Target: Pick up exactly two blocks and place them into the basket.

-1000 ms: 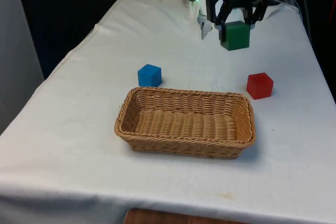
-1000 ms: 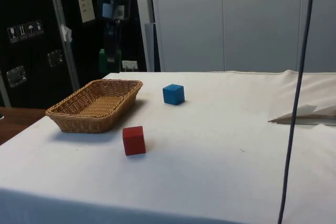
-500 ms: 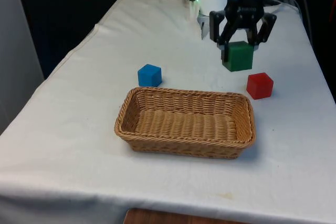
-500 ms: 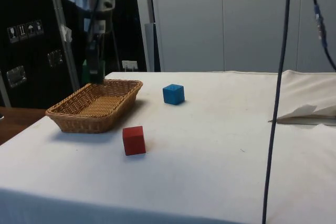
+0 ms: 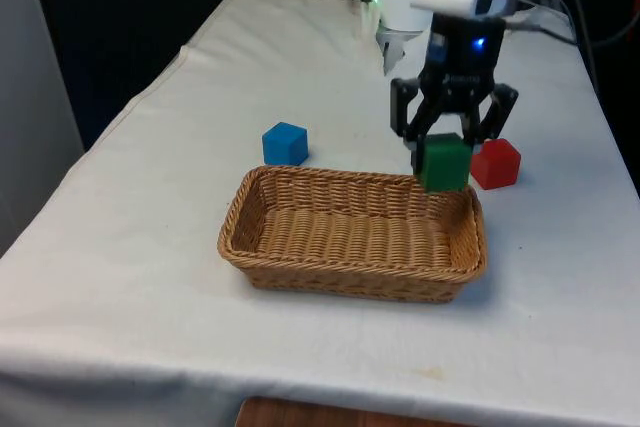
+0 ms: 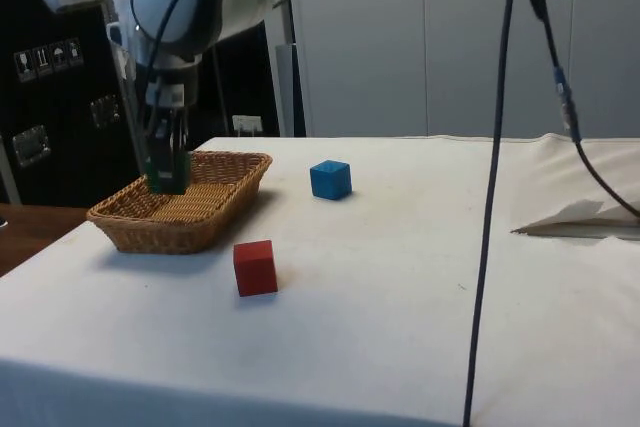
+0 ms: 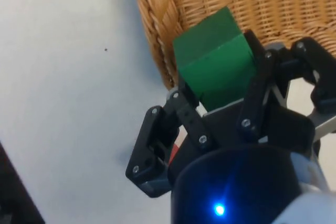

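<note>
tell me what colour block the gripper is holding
Green: the block in the gripper shows best in the front view.

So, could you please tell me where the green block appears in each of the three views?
Front view: green block held in the gripper above the basket's far rim, at the front view's right.
Side view: above the basket.
Wrist view: between the fingers, over the rim.
Shared landmark: the basket.
</note>
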